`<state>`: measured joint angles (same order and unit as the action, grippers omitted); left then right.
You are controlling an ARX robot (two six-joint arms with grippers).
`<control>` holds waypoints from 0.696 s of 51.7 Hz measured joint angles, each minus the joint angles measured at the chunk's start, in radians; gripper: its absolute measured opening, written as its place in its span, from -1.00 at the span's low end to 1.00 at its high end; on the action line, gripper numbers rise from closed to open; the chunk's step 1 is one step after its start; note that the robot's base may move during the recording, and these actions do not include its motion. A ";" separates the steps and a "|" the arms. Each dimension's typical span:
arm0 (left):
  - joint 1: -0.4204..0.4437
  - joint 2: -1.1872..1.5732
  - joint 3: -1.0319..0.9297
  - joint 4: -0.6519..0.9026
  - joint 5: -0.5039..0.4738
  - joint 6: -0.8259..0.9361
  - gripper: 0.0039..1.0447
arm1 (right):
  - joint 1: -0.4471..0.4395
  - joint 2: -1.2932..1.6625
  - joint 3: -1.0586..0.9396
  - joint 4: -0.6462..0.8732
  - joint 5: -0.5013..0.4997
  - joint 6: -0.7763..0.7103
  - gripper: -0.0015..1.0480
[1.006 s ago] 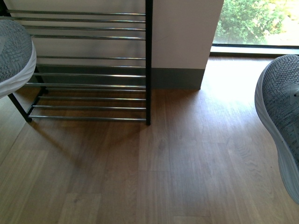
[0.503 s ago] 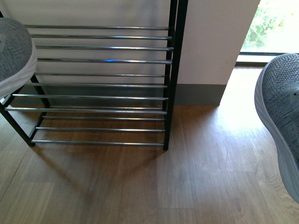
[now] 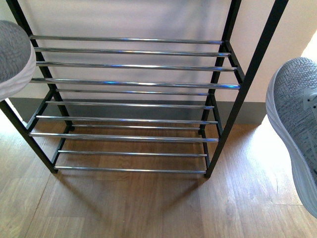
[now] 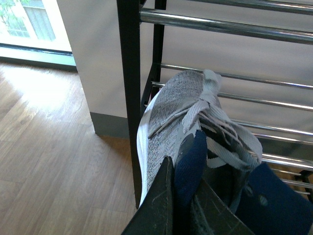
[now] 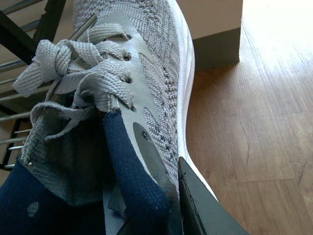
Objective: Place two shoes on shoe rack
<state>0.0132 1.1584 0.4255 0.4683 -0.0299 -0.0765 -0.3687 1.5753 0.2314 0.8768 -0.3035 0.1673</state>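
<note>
Two grey knit sneakers with thick white soles hang in the air, one at each side of the front view. The left sneaker is clamped at its dark blue collar by my left gripper, toe pointing at the rack's black left post. The right sneaker is held the same way by my right gripper, out past the rack's right side. The shoe rack stands straight ahead against the wall, with several tiers of silver rods and nothing on them.
The wood floor spreads below and in front of the rack. A white wall with a grey skirting board runs behind the rack. Bright window light falls on the floor at the right.
The rack has grown larger and shifted to the middle of the front view over the last second; its upper tiers and right posts now show. Both sneakers stay at the frame's edges.
</note>
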 joint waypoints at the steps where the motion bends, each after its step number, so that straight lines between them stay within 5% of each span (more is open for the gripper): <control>1: 0.000 0.000 0.000 0.000 0.000 0.000 -0.98 | 0.000 0.000 0.000 0.000 0.002 0.000 -0.97; 36: -0.004 0.000 0.000 0.000 0.003 0.000 -0.98 | -0.005 0.000 0.000 0.000 0.003 0.000 -0.97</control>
<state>0.0093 1.1580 0.4255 0.4683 -0.0269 -0.0761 -0.3733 1.5753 0.2314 0.8768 -0.3004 0.1673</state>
